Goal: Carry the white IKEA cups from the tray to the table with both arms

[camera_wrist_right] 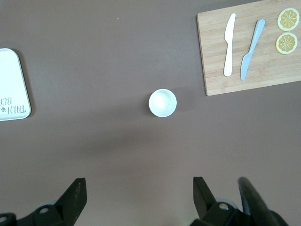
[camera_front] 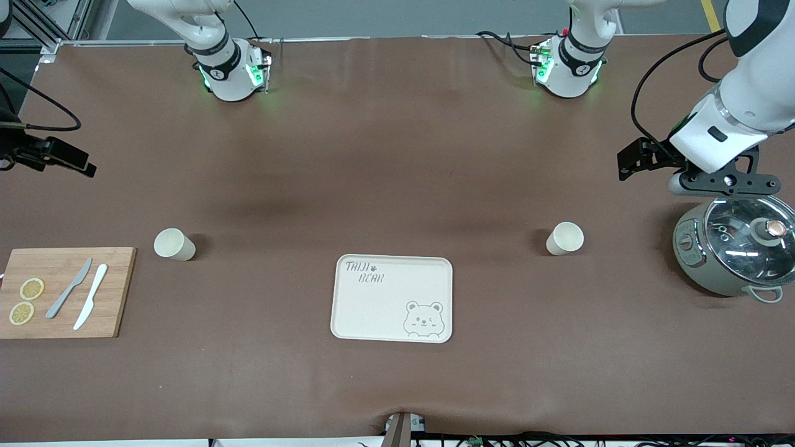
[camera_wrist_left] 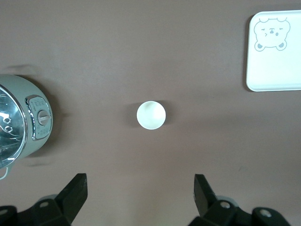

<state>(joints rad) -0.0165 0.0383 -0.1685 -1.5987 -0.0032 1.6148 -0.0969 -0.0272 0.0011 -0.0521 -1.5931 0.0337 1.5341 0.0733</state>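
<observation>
Both grippers open, empty.
My left gripper (camera_wrist_left: 138, 190) and right gripper (camera_wrist_right: 136, 195) each hover, jaws wide, above one upright cup (camera_wrist_left: 151, 115) (camera_wrist_right: 162, 103).

The bear tray (camera_front: 392, 298) has two short lines of lettering.

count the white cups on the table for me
2. One white cup stands beside the cutting board, toward the right arm's end of the table. The other white cup stands between the bear tray and the cooker, toward the left arm's end. None looks hidden.
</observation>
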